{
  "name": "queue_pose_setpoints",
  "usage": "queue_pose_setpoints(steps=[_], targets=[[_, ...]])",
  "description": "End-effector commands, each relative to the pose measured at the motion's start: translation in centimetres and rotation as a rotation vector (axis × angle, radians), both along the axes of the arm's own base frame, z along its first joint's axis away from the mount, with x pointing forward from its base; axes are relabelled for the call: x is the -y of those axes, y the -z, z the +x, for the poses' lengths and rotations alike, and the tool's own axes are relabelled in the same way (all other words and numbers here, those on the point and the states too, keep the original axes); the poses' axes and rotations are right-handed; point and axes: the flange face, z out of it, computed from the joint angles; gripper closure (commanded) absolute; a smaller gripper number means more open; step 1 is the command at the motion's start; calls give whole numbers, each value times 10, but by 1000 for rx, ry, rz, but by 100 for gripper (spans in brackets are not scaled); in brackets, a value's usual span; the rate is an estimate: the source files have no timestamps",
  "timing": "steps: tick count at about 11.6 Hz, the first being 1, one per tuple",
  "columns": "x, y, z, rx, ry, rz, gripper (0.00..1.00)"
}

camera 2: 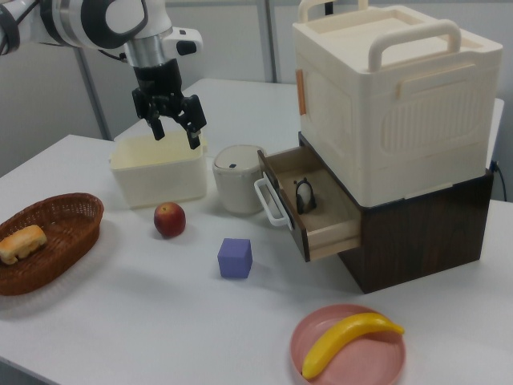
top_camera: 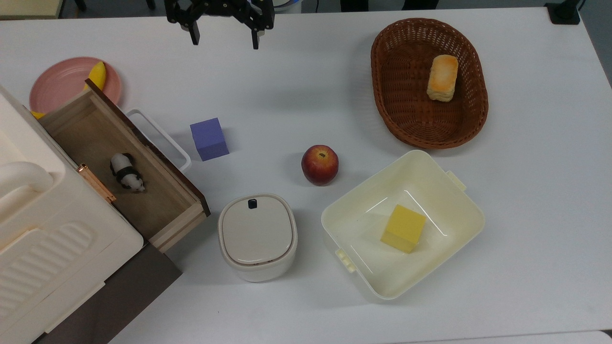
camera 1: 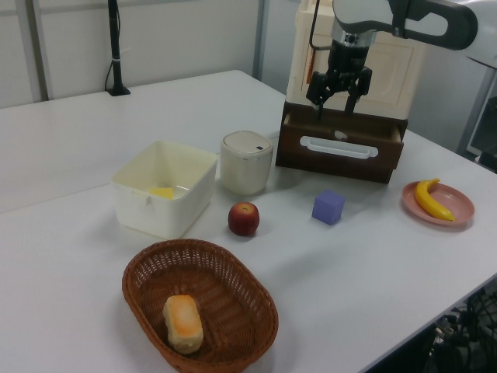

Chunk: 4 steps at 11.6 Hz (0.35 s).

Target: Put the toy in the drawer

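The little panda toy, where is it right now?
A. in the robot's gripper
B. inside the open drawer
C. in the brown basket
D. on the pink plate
B. The panda toy stands on the floor of the pulled-out drawer, while the gripper hangs open and empty, away from it at the far edge of the table.
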Motion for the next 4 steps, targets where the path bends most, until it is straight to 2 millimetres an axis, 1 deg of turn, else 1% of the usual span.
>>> queue_pose_setpoints(steps=[1,4], targets=[[5,-6,-8,8,23,17,0],[2,-5,-8,5,19,18,0]])
